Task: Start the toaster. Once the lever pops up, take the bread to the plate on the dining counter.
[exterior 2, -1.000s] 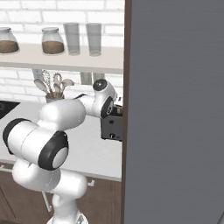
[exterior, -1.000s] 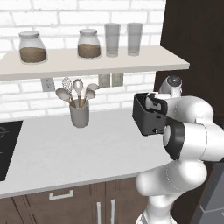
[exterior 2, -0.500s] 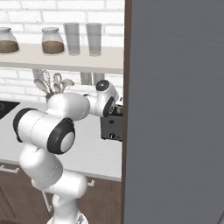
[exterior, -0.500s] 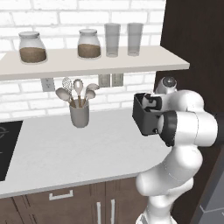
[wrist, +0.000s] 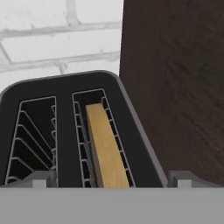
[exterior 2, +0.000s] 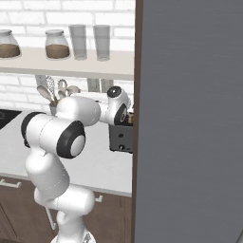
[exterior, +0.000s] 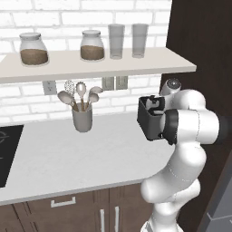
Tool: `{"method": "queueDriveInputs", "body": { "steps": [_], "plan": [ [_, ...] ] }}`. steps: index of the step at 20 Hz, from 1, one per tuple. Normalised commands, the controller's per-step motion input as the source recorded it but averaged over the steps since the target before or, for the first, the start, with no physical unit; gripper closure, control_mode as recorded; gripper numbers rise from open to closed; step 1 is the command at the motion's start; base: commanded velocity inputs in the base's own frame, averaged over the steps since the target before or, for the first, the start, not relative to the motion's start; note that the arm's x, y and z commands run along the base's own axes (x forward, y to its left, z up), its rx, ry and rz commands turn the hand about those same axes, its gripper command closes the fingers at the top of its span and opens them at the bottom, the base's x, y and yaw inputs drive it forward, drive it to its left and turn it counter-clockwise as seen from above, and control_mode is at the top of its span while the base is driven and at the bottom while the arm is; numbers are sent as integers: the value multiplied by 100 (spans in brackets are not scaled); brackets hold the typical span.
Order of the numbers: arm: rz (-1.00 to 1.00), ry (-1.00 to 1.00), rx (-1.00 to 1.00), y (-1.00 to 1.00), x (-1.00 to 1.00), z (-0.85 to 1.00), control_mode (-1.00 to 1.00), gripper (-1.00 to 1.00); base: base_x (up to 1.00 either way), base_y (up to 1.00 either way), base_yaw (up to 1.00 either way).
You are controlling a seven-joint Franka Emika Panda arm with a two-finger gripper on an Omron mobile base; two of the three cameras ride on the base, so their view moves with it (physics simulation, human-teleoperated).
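The end effector (wrist: 112,180), released with its tips spread wide, hangs over the toaster (exterior: 149,118) at the far right of the white bench (exterior: 68,158) beside a dark wood panel (wrist: 175,78), the bread (wrist: 106,146) upright in one slot.

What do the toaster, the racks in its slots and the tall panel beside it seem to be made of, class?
Toaster: smooth dark grey shell with a soft sheen, possibly plastic or coated metal.
Slot racks: thin pale grey wires, likely metal.
Tall panel: dark brown with streaky grain, looks like wood or a wood-look veneer, matte.
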Motion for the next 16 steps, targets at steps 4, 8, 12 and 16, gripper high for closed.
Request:
{"method": "queueDriveInputs", "body": {
  "steps": [4,8,12,16],
  "plan": [
    [0,2,0,-12,8,-4,-100,100,0,0,0],
    [0,0,0,0,0,0,-100,100,0,0,0],
    [0,0,0,0,0,0,-100,100,0,0,0],
    [0,0,0,0,0,0,-100,100,0,0,0]
  ]
}}
